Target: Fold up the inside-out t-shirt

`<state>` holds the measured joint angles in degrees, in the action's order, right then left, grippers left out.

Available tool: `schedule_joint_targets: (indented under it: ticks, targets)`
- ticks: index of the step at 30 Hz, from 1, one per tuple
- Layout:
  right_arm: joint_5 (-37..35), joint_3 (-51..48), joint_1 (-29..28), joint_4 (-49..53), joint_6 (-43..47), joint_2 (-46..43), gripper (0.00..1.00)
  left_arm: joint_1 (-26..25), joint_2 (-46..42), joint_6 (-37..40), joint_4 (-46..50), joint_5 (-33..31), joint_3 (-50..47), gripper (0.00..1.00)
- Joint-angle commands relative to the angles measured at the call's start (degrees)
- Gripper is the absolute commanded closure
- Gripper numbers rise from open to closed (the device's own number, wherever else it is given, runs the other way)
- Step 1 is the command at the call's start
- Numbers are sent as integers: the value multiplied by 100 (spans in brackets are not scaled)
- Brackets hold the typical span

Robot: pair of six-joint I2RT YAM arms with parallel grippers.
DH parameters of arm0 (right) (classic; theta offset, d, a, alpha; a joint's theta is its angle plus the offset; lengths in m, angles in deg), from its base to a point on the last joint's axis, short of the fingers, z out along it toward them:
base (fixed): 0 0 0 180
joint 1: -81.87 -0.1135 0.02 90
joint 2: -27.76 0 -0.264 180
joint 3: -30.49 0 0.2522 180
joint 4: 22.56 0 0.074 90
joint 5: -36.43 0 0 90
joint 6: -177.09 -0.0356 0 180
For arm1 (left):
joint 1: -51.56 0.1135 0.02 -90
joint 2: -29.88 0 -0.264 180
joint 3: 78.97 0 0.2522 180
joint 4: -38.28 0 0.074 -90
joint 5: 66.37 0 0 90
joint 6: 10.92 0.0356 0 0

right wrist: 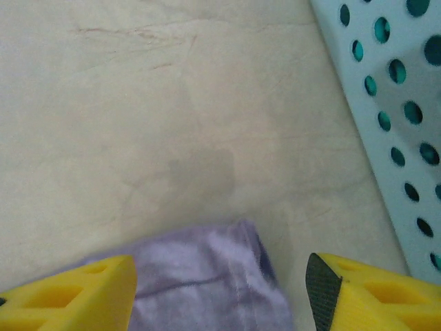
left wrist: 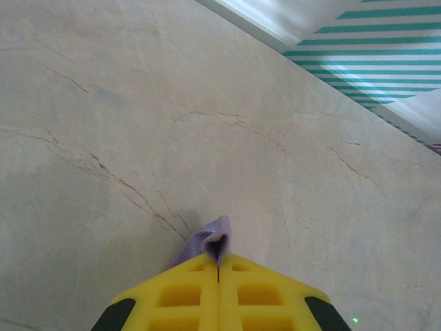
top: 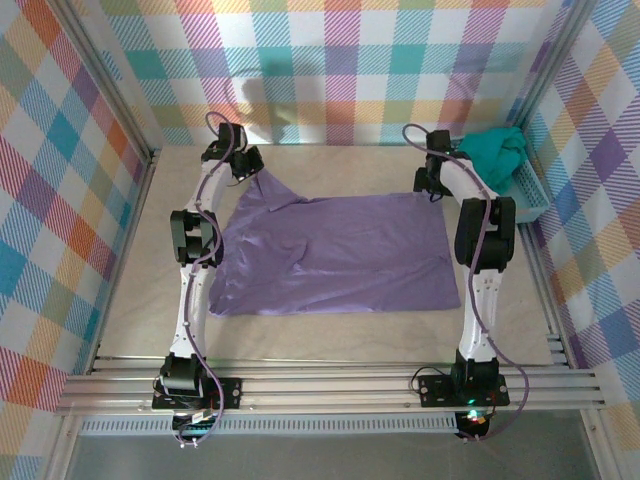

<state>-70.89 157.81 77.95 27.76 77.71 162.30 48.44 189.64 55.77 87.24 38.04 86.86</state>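
Lavender-purple cotton t-shirt [top: 335, 250] lies spread on the beige marbled counter [top: 300, 335]; the left hand [left wrist: 218, 261] is clenched on its raised eleven o'clock corner; the right hand [right wrist: 220, 276] stands released astride its one o'clock corner, beside a pale-blue perforated basket [right wrist: 386, 103].

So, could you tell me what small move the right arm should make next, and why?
Probably lower the right gripper and close it on the far-right corner of the t-shirt. Its jaws stand open with that corner lying between them, beside the basket, while the left gripper is shut on the far-left corner.
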Motion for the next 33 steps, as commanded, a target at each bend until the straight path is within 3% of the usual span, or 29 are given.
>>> schedule_joint_targets:
  ticks: [1, 6, 12, 17, 23, 33]
  targets:
    - [-94, 509, 9, 593, 79, 331, 33, 48, -290, -32, -27, 218, 202, 100]
    - [151, 1106, 68, 920, 95, 762, 40, 37, -412, -28, 64, 333, 198, 100]
    - [273, 1207, 72, 952, 195, 798, 71, 39, -677, -30, 271, 286, 192, 100]
    - [158, 976, 75, 707, 497, 498, 87, 38, -971, -55, 655, 271, 186, 100]
    - [66, -404, 76, -483, 1143, -527, 92, 35, -1633, -83, 1367, 440, -51, 100]
    - [717, -2634, 97, -1951, 1457, -2152, 93, 37, -4377, -293, 922, 301, -3563, 100]
